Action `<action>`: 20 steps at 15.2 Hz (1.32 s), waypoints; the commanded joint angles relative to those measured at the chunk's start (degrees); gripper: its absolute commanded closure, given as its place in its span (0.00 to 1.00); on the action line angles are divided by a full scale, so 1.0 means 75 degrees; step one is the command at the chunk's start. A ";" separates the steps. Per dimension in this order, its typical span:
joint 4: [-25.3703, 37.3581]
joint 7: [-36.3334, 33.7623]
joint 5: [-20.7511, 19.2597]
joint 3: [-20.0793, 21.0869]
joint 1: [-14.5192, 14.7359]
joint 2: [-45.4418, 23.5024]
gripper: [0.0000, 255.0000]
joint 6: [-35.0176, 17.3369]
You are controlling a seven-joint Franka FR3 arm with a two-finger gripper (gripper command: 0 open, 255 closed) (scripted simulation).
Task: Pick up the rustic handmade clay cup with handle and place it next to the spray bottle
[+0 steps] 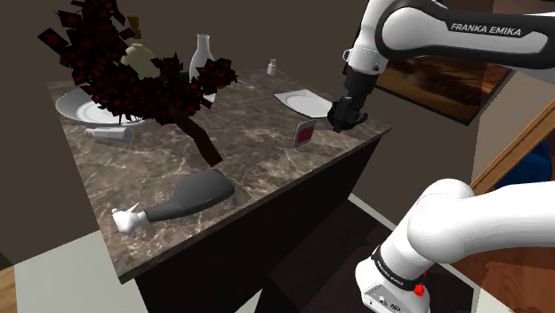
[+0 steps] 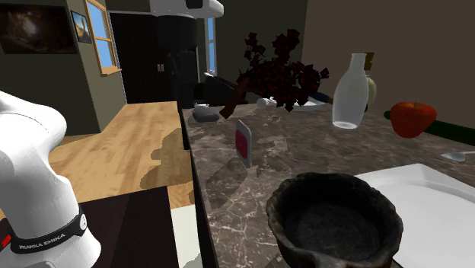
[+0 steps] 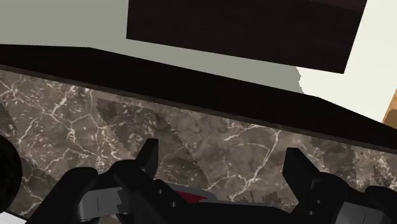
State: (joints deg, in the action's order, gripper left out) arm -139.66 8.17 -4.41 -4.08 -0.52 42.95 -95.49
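Observation:
The clay cup [image 2: 335,219] is dark, rough and round, and stands upright on the marble counter [image 1: 249,151] beside a white square plate [image 2: 426,199]. The spray bottle [image 1: 182,199], dark grey with a white nozzle, lies on its side near the counter's front edge, far from the cup; it is the grey shape [image 2: 205,113] in the second exterior view. My gripper [image 1: 339,116] hangs over the counter's corner by the plate [image 1: 302,102]. Its fingers stand apart with nothing between them [image 3: 222,162], only marble below. A dark round shape [image 3: 5,175] beside one finger may be the cup.
A small red card [image 1: 304,133] stands upright close to the gripper. A dark red-leaved plant [image 1: 133,67], a white vase [image 1: 203,55], a white dish [image 1: 80,108], a small fallen bottle [image 1: 111,133] and a red apple [image 2: 413,118] sit farther back.

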 commanded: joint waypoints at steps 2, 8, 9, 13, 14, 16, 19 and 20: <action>0.0057 0.0207 -0.0101 -0.0177 -0.0058 -0.0115 0.00 -0.0078; 0.0604 0.1436 -0.0560 -0.1220 -0.0319 -0.1007 0.00 -0.0559; 0.0729 0.1643 -0.0605 -0.1389 -0.0349 -0.1187 0.00 -0.0638; 0.1323 0.2482 -0.0682 -0.2063 -0.0421 -0.1987 0.00 -0.0932; 0.1495 0.2698 -0.0672 -0.2230 -0.0429 -0.2207 0.00 -0.0998; 0.1867 0.3140 -0.0609 -0.2561 -0.0437 -0.2670 0.00 -0.1119; 0.2497 0.3834 -0.0406 -0.3058 -0.0432 -0.3427 0.00 -0.1263; 0.2727 0.4078 -0.0304 -0.3217 -0.0435 -0.3699 0.00 -0.1298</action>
State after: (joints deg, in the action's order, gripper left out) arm -121.20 37.10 -7.48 -27.18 -3.92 17.32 -105.11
